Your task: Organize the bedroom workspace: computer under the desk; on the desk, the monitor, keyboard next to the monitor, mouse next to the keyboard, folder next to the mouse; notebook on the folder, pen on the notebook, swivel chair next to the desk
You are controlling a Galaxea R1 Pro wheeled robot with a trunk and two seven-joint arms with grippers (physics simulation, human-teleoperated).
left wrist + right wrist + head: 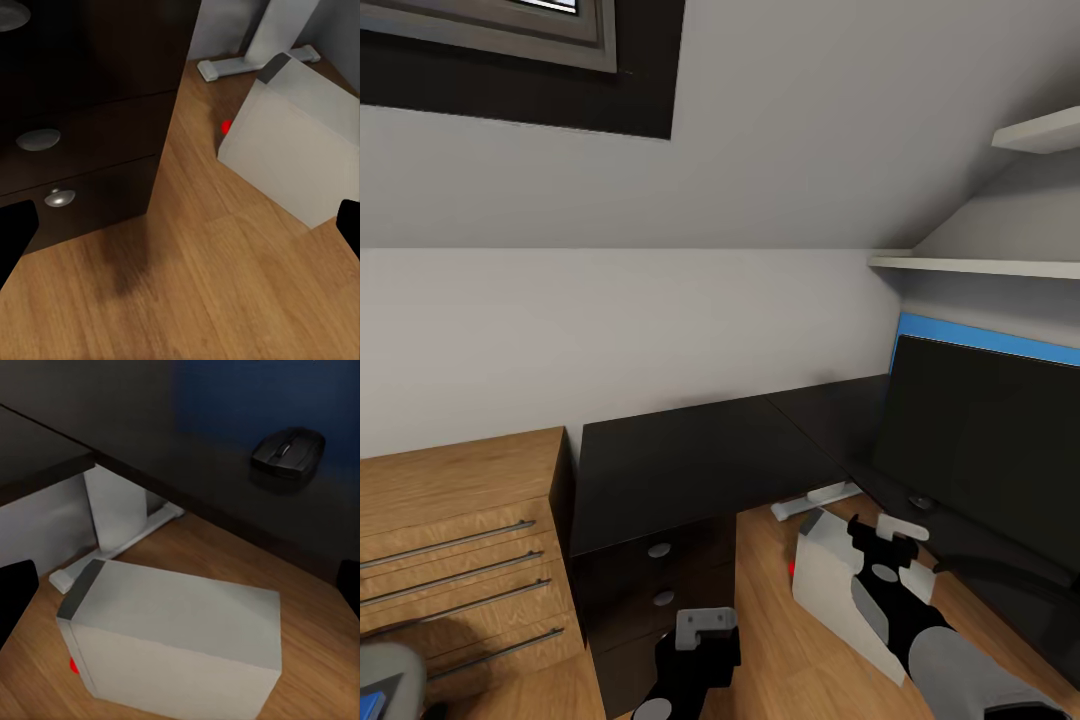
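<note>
- We see the L-shaped worktop (700, 460), glossy black, in the corner under the sloped grey wall; its black drawer unit (660, 590) with round silver knobs sits below the left wing.
- The computer (838, 590), a light grey tower, stands on the open wood floor (770, 640) in front of the worktop's inner corner, red dot at its near left corner, close to a white leg foot (815, 497).
- The monitor (985, 450) stands on the right wing, screen dark, a blue wall panel (985, 338) behind it.
- The mouse (289, 448) rests on the worktop near the edge, above and beyond the computer.
- The right pincer (895, 550) hangs over the computer, fingers apart, clamped on nothing.
- The left pincer (705, 625) hovers before the drawer unit, fingers apart, empty.
- A light-wood drawer chest (455, 540) stands left of the worktop.
</note>
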